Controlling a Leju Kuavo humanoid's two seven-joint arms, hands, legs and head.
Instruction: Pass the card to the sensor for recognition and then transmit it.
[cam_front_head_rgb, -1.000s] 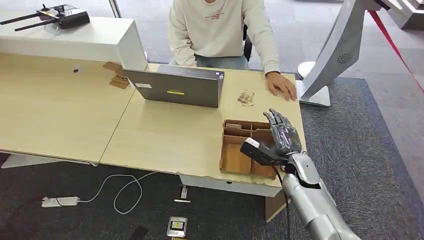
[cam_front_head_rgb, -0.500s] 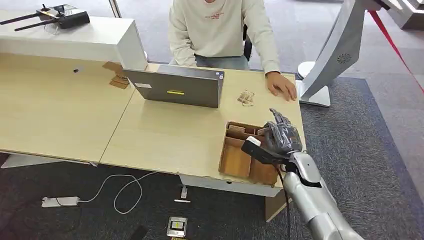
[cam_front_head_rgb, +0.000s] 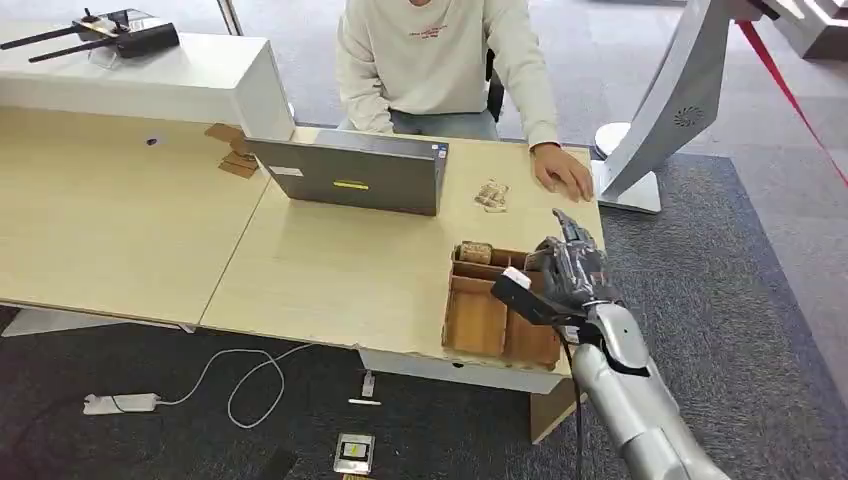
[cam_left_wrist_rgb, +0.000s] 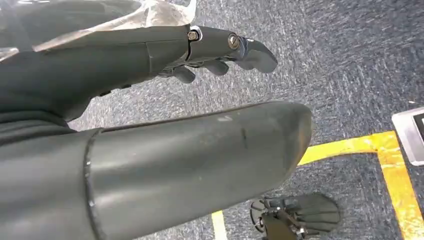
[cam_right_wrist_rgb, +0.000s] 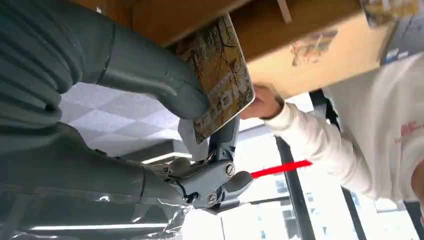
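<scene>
In the right wrist view a card (cam_right_wrist_rgb: 222, 82) with a brown and gold pattern is pinched between my right hand's (cam_right_wrist_rgb: 165, 100) thumb and fingers. From the head view my right hand (cam_front_head_rgb: 572, 268) hovers with curled fingers over the right end of a brown cardboard tray (cam_front_head_rgb: 476, 322) near the table's front right corner. Something patterned (cam_front_head_rgb: 476, 251) lies in the tray's back compartment. My left hand (cam_left_wrist_rgb: 200, 50) hangs over the carpet, its fingers stretched out and holding nothing.
A person in a cream sweater (cam_front_head_rgb: 440, 60) sits behind the table with a hand (cam_front_head_rgb: 563, 172) flat near its right edge. A grey laptop (cam_front_head_rgb: 350, 175), a small object (cam_front_head_rgb: 491, 195) and a brown cardboard piece (cam_front_head_rgb: 236, 160) are on the table. A white stand (cam_front_head_rgb: 660, 110) rises at the right.
My right hand's fingers have curled in from straight and spread. The hand has drifted slightly right and away over the tray. The person's hand has stayed still.
</scene>
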